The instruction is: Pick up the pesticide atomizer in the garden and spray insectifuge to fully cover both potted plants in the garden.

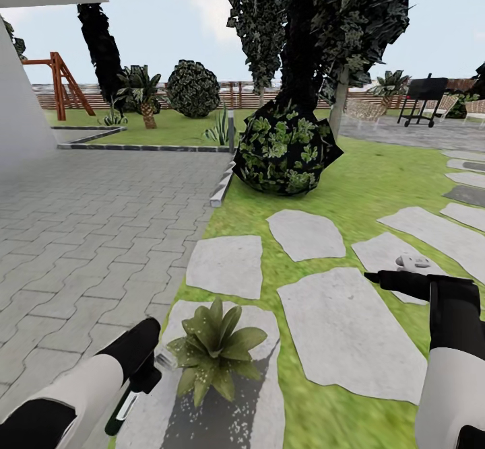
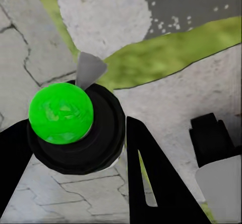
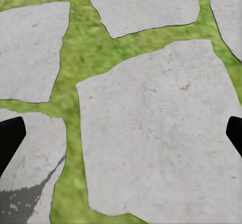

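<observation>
On the lawn's irregular pale stone slabs [image 1: 350, 341], one potted plant [image 1: 215, 348], a rosette of pointed green leaves, is set on a darkened, speckled slab. The pesticide atomizer [image 2: 75, 126], round and dark with a bright green end, is clamped in the left gripper [image 2: 73, 148] just beside the plant. The right gripper [image 3: 121, 138] is spread wide above bare, matte stone with grass seams.

The left black two-fingered pincer [image 2: 75, 148] grips the dark round-bodied pesticide atomizer [image 2: 75, 128] with bright green end and grey nozzle tip, seen end-on, above pale stone slabs [image 2: 101, 12] and a green grass strip [image 2: 171, 53].
</observation>
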Tool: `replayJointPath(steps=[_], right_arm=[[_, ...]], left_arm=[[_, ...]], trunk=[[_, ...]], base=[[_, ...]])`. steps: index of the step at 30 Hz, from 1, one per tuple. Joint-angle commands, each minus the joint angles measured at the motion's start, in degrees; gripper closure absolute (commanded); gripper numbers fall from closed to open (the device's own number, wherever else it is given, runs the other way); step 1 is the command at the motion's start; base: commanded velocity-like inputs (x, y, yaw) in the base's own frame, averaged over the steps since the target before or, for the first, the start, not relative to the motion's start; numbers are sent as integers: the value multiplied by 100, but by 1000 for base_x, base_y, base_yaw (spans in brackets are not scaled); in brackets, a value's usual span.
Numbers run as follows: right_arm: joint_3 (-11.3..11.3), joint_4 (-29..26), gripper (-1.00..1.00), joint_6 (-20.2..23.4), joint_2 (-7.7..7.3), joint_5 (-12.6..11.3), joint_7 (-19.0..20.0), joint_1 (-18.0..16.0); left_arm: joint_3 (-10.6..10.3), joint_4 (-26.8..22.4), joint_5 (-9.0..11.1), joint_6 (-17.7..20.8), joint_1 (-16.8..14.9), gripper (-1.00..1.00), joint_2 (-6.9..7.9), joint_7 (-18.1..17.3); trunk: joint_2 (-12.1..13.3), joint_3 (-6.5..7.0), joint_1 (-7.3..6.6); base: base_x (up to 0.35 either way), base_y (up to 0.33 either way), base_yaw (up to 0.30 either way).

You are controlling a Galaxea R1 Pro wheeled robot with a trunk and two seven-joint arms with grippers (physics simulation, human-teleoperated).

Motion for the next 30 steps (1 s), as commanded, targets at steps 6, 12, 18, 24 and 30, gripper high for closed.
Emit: replayJointPath(steps=[6, 12, 18, 24, 30], right_arm=[[-10, -10, -100, 7, 2, 58, 59, -6], [-10, -10, -100, 7, 2, 58, 59, -6], [-10, -7, -100, 7, 2, 58, 59, -6], [-10, -8, -100, 7, 2, 58, 59, -6], [-10, -6, -100, 7, 2, 58, 59, -6]], left_arm=[[-39, -3, -63, 5, 345, 100, 3, -58], [-27, -24, -61, 4, 639, 100, -6, -66], [-18, -26, -56, 5, 633, 100, -6, -67], [-15, -26, -54, 5, 632, 100, -6, -67], [-38, -26, -56, 5, 632, 100, -6, -66]], trunk=[[-2, -5, -1], [-2, -5, -1], [-2, -5, -1], [-2, -5, -1], [-2, -5, -1]], base=[[7, 0, 0], [0, 0, 0], [84, 20, 0], [253, 53, 0], [38, 2, 0]])
